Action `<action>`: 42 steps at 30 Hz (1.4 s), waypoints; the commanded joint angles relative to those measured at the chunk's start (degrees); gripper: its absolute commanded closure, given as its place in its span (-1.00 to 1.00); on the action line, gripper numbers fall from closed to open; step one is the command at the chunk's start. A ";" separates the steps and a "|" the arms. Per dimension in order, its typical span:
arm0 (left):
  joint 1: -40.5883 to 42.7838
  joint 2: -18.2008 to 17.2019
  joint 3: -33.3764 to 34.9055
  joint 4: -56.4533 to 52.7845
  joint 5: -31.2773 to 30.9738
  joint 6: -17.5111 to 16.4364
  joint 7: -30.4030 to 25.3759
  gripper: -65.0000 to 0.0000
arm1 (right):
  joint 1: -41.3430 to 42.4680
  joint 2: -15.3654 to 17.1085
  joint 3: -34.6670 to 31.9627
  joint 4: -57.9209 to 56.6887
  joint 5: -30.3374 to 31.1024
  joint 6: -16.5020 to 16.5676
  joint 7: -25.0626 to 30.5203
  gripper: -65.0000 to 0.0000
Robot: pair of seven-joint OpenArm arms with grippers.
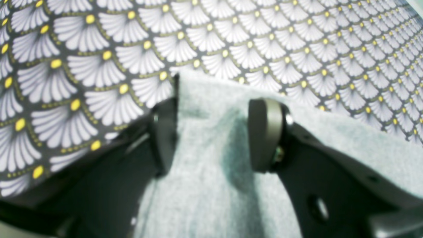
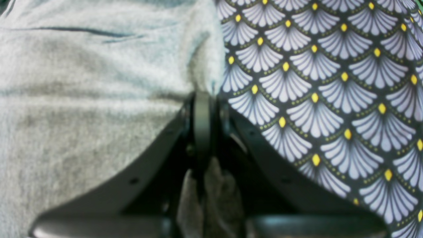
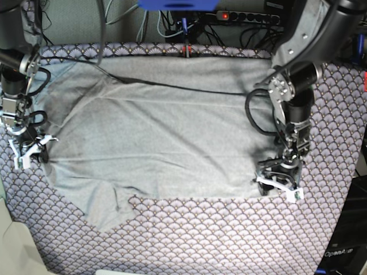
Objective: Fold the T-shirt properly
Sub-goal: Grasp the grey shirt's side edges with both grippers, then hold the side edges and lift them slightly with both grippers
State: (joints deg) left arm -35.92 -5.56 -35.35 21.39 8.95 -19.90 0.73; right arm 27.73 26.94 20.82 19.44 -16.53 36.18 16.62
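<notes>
The T-shirt [image 3: 160, 132] is lying spread nearly flat across the purple scallop-patterned tablecloth [image 3: 189, 240], taking up most of the middle & far part of the table, w/ one sleeve sticking out toward the near edge on the base view's left. Progress, judging by the layout: very early, no fold is showing yet, the body is sitting as a single layer w/ a few long creases; all folds are still to do. The right gripper [image 2: 203, 99] is pinching the shirt's edge at the base view's left side, jaws closed tight w/ a tuft of grey knit bunching behind them. The left gripper [image 1: 211, 132] is sitting at the shirt's near corner on the base view's right, fingers standing wide w/ grey fabric lying between them, not clamped as far as the wrist view shows. So one side is looking gripped, the other is looking ready to close. Containers: none in view, nothing is holding anything. Cables & a power strip [image 3: 246, 17] are hanging behind the table.
</notes>
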 commanded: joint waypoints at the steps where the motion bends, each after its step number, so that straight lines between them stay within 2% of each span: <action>1: -2.10 -0.37 0.14 0.63 -0.55 -0.45 -1.48 -0.03 | 1.15 1.33 0.06 0.73 0.31 0.17 0.83 1.00; 7: -2.10 -1.69 -0.03 0.55 -0.82 -0.45 -1.30 0.03 | 1.15 1.33 0.06 0.73 0.31 0.17 0.83 1.00; 9: -2.10 -1.95 -0.03 0.46 -0.82 -0.45 -1.30 0.24 | 1.15 1.33 0.06 0.73 0.31 0.17 0.83 1.00; 12: -2.01 -2.04 -0.03 0.46 -0.82 -0.45 -1.22 0.69 | 1.07 1.33 0.06 0.73 0.31 0.17 0.83 1.00; 14: -2.01 -2.04 -0.03 0.37 -0.82 1.48 -1.13 0.87 | 1.07 1.33 0.06 0.73 0.31 0.17 0.83 1.00; 17: -1.22 -2.04 0.06 -0.24 -0.73 5.70 -1.13 0.89 | 0.98 1.33 0.06 0.73 0.31 0.17 0.83 1.00; 22: -1.40 -2.13 0.23 -2.88 -0.73 6.14 -1.22 0.90 | 0.98 1.33 0.06 0.73 0.31 0.17 0.48 1.00; 24: -1.31 -2.13 0.23 -2.79 -0.73 6.14 -1.04 1.00 | 0.98 1.33 0.06 0.73 0.31 0.17 0.39 1.00; 27: -1.22 -1.60 0.23 -2.44 -0.73 5.44 0.98 1.00 | 0.89 1.33 0.06 0.65 0.31 0.17 0.39 1.00; 29: -1.40 -1.51 0.23 -2.44 -0.82 2.63 1.86 1.00 | 0.01 1.33 0.06 0.73 0.31 0.17 0.48 1.00; 31: -1.40 -1.34 0.06 -0.95 -0.82 1.31 3.09 1.00 | -0.43 1.33 0.06 0.73 0.31 0.17 0.65 1.00; 35: 0.98 1.56 0.06 8.63 -0.82 0.69 8.19 1.00 | -0.52 1.24 0.06 0.73 0.31 0.17 0.65 1.00; 42: 6.78 6.84 0.32 34.83 -0.82 -0.45 20.94 1.00 | -0.52 0.53 0.06 0.73 0.31 0.17 0.74 1.00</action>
State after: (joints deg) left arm -27.62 1.28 -35.24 55.33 8.67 -19.88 23.14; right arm 26.30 26.63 20.82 19.68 -15.66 36.16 18.02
